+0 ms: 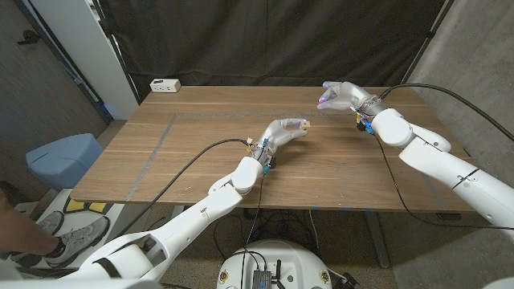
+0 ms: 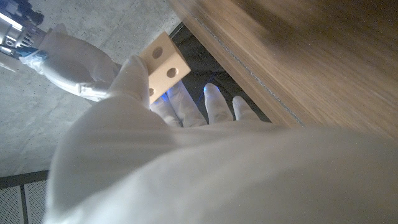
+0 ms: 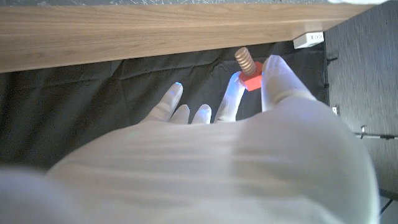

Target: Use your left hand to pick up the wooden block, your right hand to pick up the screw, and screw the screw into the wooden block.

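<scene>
My left hand (image 1: 283,133) is lifted over the middle of the table and holds the pale wooden block (image 1: 304,124) at its fingertips. In the left wrist view the block (image 2: 163,65) shows two round holes on its face. My right hand (image 1: 344,96) hovers over the far right of the table, apart from the left hand, and pinches the screw (image 1: 322,102). The right wrist view shows the screw (image 3: 249,68) with a red head and a brown threaded shaft, held between the thumb and a finger. A gap of table separates the screw from the block.
A white power strip (image 1: 165,85) lies at the far left corner of the wooden table (image 1: 201,152). A blue bin (image 1: 63,158) stands on the floor left of the table. A person's shoes (image 1: 60,233) show at the bottom left. Black curtain hangs behind.
</scene>
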`<state>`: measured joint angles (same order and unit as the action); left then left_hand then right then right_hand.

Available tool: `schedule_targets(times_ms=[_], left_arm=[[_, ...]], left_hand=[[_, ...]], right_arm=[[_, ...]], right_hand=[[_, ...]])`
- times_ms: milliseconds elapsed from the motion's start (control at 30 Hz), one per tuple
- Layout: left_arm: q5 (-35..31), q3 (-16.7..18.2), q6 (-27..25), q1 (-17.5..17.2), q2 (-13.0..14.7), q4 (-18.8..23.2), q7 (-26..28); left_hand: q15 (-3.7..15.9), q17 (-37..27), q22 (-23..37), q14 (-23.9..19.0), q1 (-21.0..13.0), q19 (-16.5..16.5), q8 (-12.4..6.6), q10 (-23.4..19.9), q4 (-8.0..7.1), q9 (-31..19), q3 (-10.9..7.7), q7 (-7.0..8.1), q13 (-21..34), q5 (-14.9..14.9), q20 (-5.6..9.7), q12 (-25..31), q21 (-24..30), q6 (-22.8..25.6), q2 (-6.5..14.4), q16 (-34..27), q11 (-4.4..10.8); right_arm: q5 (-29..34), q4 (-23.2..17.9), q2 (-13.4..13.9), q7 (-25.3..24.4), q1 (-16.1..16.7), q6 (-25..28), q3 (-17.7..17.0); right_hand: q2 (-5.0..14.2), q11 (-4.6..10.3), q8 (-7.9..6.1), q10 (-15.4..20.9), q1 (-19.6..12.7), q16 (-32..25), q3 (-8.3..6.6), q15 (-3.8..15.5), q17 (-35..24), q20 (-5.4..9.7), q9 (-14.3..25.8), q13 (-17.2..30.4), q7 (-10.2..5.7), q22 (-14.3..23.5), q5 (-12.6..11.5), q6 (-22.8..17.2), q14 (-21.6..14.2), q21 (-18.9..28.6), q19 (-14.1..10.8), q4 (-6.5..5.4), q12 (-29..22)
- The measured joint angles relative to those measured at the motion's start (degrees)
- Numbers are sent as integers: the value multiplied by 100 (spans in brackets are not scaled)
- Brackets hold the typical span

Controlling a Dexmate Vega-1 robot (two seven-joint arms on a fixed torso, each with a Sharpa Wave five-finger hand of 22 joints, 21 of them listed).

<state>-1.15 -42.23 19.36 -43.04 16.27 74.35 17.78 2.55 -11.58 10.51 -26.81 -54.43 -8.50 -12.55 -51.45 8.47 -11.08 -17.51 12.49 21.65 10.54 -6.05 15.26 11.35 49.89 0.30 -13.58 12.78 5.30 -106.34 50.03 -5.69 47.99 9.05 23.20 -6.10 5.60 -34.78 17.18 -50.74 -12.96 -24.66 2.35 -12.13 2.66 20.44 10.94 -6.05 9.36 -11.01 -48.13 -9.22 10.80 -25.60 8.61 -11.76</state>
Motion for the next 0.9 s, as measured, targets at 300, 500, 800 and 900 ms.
schedule_targets(times_ms=[300, 500, 800, 900], left_arm=[[3, -12, 8, 3, -43, -39, 26], [10, -20, 23, 12, -73, -76, 45], [20, -37, 39, 34, -130, -154, 62], [23, -39, 53, 41, -144, -175, 76]], left_hand=[[0, 0, 0, 0, -13, 0, 0, 0, -11, 1, -12, 0, 29, -1, 0, -7, 0, 0, -13, 0, 0], [0, 0, 0, 0, -4, 0, 0, 1, -11, 2, -12, 0, 30, -5, 0, -11, 40, 0, -5, 0, 0], [0, 0, 0, 0, 4, 0, 1, 2, -10, 5, -12, 0, 29, -6, 0, -23, 40, 0, 3, 0, 0], [0, 0, 0, 0, 5, 0, 1, 3, -11, 4, -10, 0, 29, -6, 0, -24, 40, 0, 4, 0, -1]], right_arm=[[-422, -129, -153, -360, 290, -142, -204], [-646, -154, -303, -594, 467, -283, -313], [-916, -86, -535, -976, 623, -622, -386], [-953, -51, -627, -1078, 674, -719, -394]], right_hand=[[24, -71, 0, 11, 24, 0, 1, -10, 0, 0, -73, 0, 12, 0, 21, -31, -11, -23, 0, 0, 0], [24, -71, 1, 11, 24, 0, 28, -10, 0, 0, -95, 0, 32, 0, 21, -50, -10, -23, 0, -19, 0], [45, -100, 4, 41, 45, 0, 31, -10, 1, 0, -131, 0, 63, 0, 21, -81, -10, -23, 0, -16, 0], [47, -102, 4, 42, 47, 0, 47, -15, 1, 0, -142, 0, 63, 0, 21, -81, -15, -23, 0, -33, 0]])
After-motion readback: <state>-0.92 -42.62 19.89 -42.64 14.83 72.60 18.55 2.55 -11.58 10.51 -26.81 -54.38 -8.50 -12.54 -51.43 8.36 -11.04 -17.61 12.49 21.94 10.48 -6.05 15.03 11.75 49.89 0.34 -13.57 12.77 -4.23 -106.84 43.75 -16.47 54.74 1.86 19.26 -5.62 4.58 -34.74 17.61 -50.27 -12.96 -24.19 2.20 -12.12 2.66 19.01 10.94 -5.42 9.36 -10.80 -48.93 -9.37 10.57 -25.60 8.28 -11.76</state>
